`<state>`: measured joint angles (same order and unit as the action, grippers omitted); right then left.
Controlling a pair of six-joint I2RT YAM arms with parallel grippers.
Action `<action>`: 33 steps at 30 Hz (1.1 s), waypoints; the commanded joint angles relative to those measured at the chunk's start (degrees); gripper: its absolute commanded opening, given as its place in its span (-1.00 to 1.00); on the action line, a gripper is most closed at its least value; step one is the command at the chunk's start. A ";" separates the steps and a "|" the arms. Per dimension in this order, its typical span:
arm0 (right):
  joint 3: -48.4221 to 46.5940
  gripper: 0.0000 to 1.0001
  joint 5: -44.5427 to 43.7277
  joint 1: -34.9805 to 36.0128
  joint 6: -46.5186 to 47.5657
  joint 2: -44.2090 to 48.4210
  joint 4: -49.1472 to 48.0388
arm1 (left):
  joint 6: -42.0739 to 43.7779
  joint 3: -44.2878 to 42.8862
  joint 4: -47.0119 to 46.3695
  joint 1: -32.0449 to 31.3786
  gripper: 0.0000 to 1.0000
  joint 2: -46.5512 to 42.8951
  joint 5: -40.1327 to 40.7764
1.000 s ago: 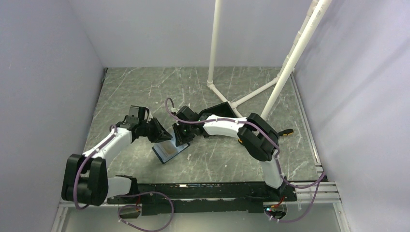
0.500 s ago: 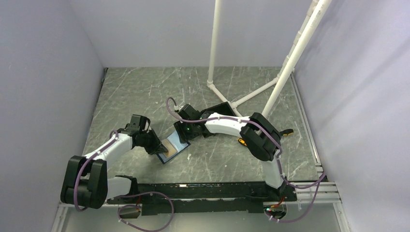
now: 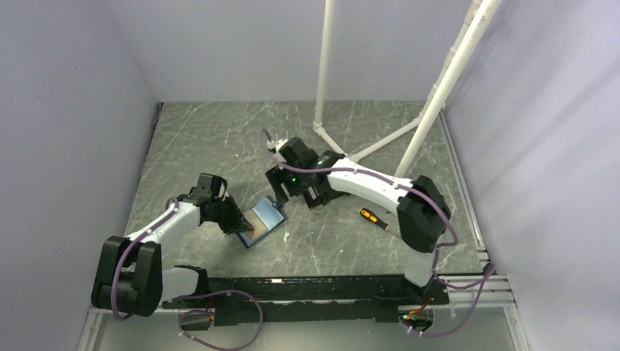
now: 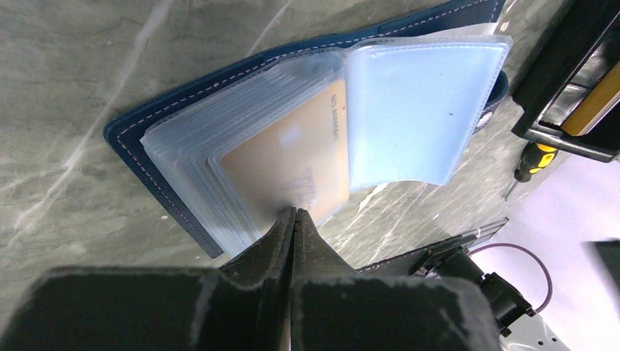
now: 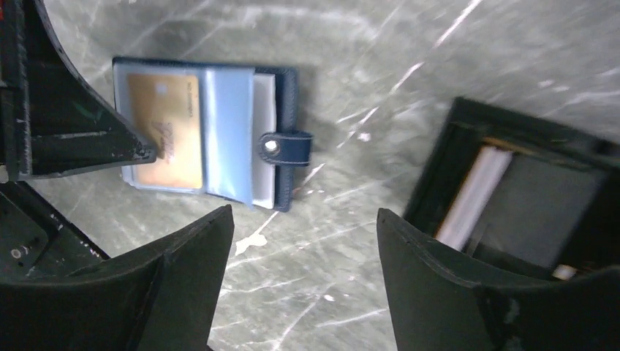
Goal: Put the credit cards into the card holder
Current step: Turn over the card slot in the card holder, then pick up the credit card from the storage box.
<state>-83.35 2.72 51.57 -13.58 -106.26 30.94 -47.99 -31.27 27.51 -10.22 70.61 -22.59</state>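
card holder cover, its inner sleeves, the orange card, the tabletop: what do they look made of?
card holder cover: dark blue leather or an imitation, matte, with pale stitching along the edge.
sleeves: thin clear plastic, glossy; one page curls up.
orange card: probably stiff plastic, lying flat, printed.
tabletop: grey marble look with white veins, possibly only a printed surface.

Soft, even light fills the overhead view, leaving only faint shadows. Pale glare sits on the card holder point(image 4: 417, 110) sleeves. The black box point(image 5: 435, 168) looks smeared and soft.
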 commanded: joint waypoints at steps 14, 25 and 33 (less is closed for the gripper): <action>-6.76 0.60 13.81 -16.15 1.54 -5.16 6.17 | 2.63 -0.60 4.20 0.02 -0.90 -2.23 4.18; -5.34 0.47 19.07 -16.24 -0.48 -7.37 4.74 | 2.64 -0.74 4.44 0.02 -0.90 -2.32 4.22; -5.42 0.31 19.69 -16.33 -0.13 -7.63 4.72 | 2.41 -0.64 4.31 0.02 -0.90 -2.28 4.13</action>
<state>-87.42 21.17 35.31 -13.67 -113.80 36.71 -47.18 -31.27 29.85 -10.22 68.82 -21.04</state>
